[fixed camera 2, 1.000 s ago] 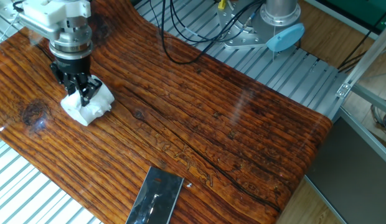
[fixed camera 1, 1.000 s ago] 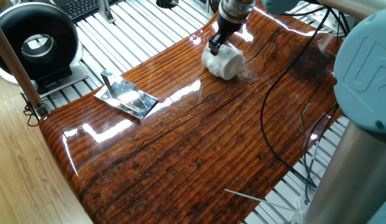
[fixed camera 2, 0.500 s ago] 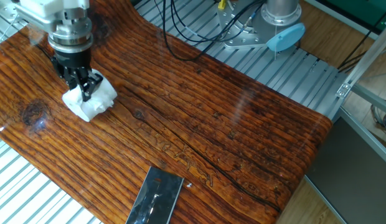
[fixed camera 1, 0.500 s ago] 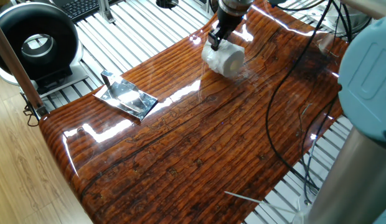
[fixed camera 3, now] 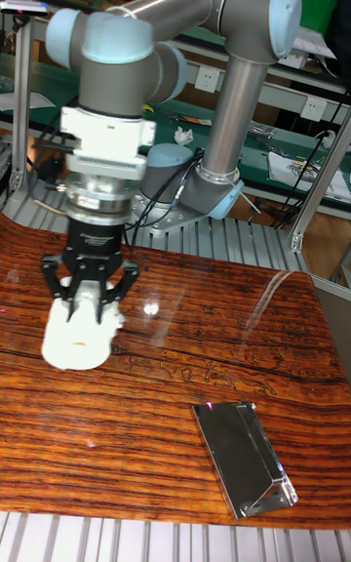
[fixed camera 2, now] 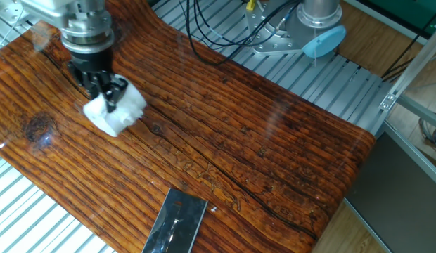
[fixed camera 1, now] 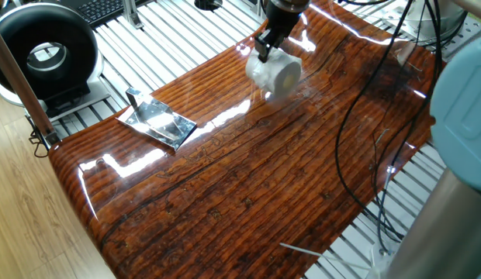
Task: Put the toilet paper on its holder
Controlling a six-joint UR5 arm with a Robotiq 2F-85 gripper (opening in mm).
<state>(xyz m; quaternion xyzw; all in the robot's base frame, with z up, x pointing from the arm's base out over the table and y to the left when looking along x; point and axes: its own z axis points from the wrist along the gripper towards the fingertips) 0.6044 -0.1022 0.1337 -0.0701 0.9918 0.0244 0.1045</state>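
White toilet paper (fixed camera 1: 274, 74), shiny silver holder (fixed camera 1: 157, 120), striped reddish-brown table (fixed camera 1: 248, 178).

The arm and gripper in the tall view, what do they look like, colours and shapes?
The arm is built of thick silver-grey tubes with rounded light-blue caps on the joints. At the wrist sit a white ribbed block and a metal collar. Below that, the gripper is black, with linkages splaying outward. Thin dark cables trail beside the wrist.

Gripper (fixed camera 3: 90, 301) points straight down, fingers closed on the top of the toilet paper (fixed camera 3: 80, 333) at the left of the wooden table (fixed camera 3: 166, 396). Holder (fixed camera 3: 244, 457) lies flat on the table at about 4 o'clock from the roll, well apart from it.
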